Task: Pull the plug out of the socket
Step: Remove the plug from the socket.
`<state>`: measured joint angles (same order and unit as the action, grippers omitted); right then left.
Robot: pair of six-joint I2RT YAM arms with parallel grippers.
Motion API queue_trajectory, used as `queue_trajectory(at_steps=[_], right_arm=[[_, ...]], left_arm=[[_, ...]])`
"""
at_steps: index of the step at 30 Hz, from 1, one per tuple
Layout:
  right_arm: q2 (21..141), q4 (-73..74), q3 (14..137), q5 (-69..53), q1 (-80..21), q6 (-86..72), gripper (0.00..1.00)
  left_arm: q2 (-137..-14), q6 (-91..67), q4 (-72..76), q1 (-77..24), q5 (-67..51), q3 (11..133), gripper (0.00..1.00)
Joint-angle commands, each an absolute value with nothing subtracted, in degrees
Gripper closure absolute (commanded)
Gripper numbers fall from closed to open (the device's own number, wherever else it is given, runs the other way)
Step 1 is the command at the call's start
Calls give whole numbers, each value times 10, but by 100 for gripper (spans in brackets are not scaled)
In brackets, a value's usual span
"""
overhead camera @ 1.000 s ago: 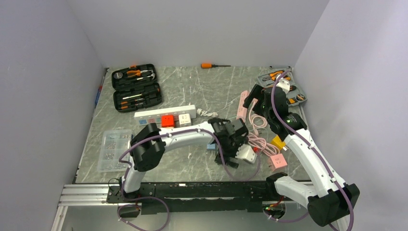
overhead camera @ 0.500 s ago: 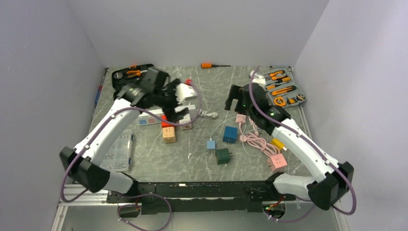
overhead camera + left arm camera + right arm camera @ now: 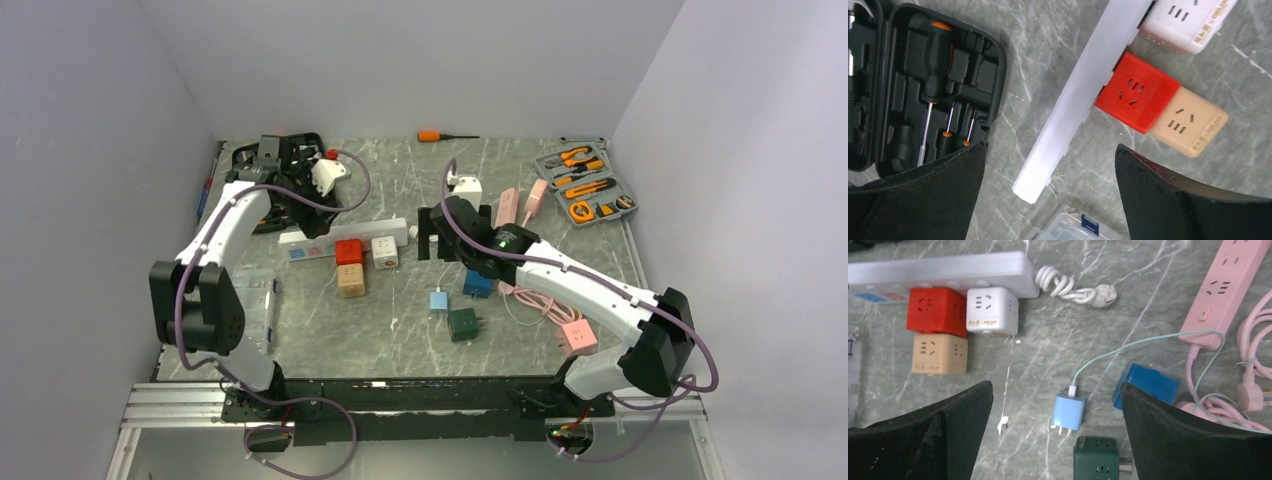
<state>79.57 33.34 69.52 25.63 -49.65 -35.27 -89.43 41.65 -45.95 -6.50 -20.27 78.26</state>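
Left gripper (image 3: 1050,165) and right gripper (image 3: 1057,390) were both wide open and held nothing; the left one hung over the white power strip (image 3: 1083,85), where the red plug (image 3: 1135,92) sat pushed into its side. It looked best for one to hold the strip still while the other gripped the red plug and pulled straight out. Close by, the open black tool case (image 3: 997,60) held screwdrivers (image 3: 937,50).

Lab test booth: plain walls (image 3: 400,60) enclose tabletop (image 3: 400,180).
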Motion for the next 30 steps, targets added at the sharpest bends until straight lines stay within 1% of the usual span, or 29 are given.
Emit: queue_trajectory(at_steps=[1,5,10,15,17,22,26,30], right_arm=[[800,338,703,287,-518,-374,0],[798,331,684,284,-527,-383,0],[800,331,670,289,-534,-394,0],[797,331,657,296,-542,-405,0],[795,331,651,297,-542,-408,0],[785,335,630,302,-543,-420,1],[781,336,616,309,-544,-423,2],[779,333,603,312,-542,-424,3]], left_arm=[[-943,480,-489,-57,-228,844,1],[-979,535,-520,-52,-235,857,0],[-1000,612,-518,-38,-223,820,1],[-1040,608,-503,-18,-213,830,1],[-1052,602,-503,-13,-219,833,3],[-1054,588,-503,-11,-241,811,21],[-1029,576,-497,-11,-260,770,35],[-1002,549,-494,-11,-267,726,54]])
